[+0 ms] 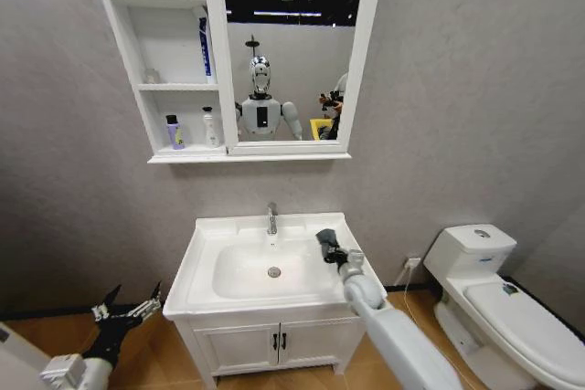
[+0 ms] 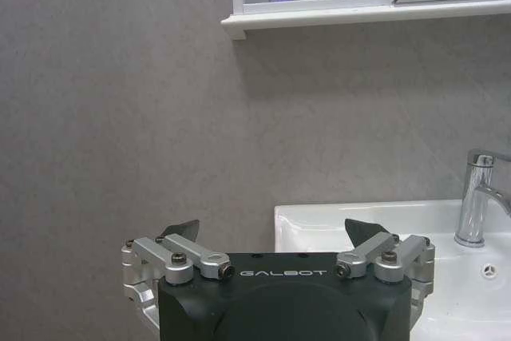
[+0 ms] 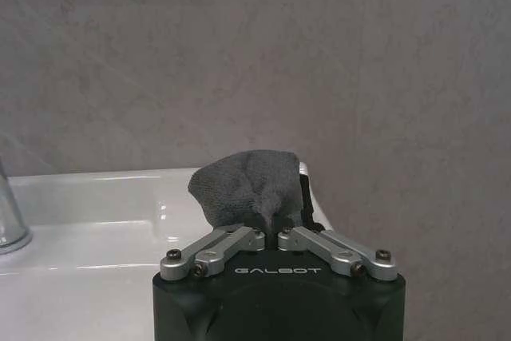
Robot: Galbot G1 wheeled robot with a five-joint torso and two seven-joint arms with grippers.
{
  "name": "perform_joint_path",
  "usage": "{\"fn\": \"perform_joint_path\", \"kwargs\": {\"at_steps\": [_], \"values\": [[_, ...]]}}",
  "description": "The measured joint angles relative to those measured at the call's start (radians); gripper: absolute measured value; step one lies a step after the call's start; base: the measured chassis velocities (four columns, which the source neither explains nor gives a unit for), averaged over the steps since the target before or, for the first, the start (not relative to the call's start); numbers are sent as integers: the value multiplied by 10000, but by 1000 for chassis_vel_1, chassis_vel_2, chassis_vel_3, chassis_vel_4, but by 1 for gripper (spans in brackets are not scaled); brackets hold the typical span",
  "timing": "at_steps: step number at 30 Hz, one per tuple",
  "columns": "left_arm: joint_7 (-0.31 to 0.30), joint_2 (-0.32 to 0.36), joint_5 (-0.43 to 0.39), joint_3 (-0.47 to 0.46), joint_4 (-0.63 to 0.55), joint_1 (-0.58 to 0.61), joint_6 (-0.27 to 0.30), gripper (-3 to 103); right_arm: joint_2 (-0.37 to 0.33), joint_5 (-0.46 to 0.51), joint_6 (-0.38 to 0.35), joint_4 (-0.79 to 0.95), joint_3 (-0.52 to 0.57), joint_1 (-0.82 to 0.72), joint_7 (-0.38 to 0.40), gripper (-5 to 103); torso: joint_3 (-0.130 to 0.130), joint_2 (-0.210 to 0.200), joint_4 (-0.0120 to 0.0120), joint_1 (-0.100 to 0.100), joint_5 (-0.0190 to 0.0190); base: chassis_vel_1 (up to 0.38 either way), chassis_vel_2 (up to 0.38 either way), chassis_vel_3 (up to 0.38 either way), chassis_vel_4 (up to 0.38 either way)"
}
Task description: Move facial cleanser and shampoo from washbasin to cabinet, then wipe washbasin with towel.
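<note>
At the far left of my head view the left pincer (image 1: pixel 126 308) hangs low beside the vanity, below and left of the basin, its black fingers spread wide with nothing between them; the left wrist view confirms the open spread (image 2: pixel 273 233) in front of the grey wall.

Above it, the tall white cabinet with three shelf compartments and a white-framed mirror (image 1: pixel 218 70) hangs on the wall. I see a small purple-labelled bottle with a dark cap (image 1: pixel 174 132) and a white bottle (image 1: pixel 210 127) standing side by side on the lowest shelf, and a blue-and-white tube (image 1: pixel 205 46) upright on the middle shelf, against the mirror frame.

Below the cabinet sits the white rectangular ceramic washbasin with an oval bowl (image 1: pixel 209 242), its chrome tap (image 1: pixel 271 218) at the back rim and the drain (image 1: pixel 274 271) in the bowl.

To the right, my right pincer (image 1: pixel 328 248) is over the basin's right rim, closed on the small dark grey towel (image 3: pixel 249 185), which bunches up out of the fingers in the right wrist view.

Farthest right stands a white toilet (image 1: pixel 494 294)
</note>
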Motion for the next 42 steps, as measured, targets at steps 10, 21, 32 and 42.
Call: {"fn": "perform_joint_path", "kwargs": {"at_steps": [10, 21, 32, 42], "values": [[0, 0, 0, 0, 0, 0, 0, 100, 29, 225, 842, -1514, -146, 729, -1074, 13, 0, -1, 9, 0, -2, 0, 0, 0, 0], [0, 0, 0, 0, 0, 0, 0, 100, 228, 501, 1040, -2767, -434, 1075, -1765, 40, 0, 0, 2, 1, -4, 0, 0, 0, 0], [0, 0, 0, 0, 0, 0, 0, 100, -404, -1023, 1329, 245, 945, -866, -865, 83, 0, 0, 7, 1, -5, 0, 0, 0, 0], [1, 1, 1, 0, 0, -1, 0, 100, -386, -2662, 917, 6915, 4890, -7733, -122, 100, -4, 3, -4, -3, -14, 0, 0, 0, 0]]}}
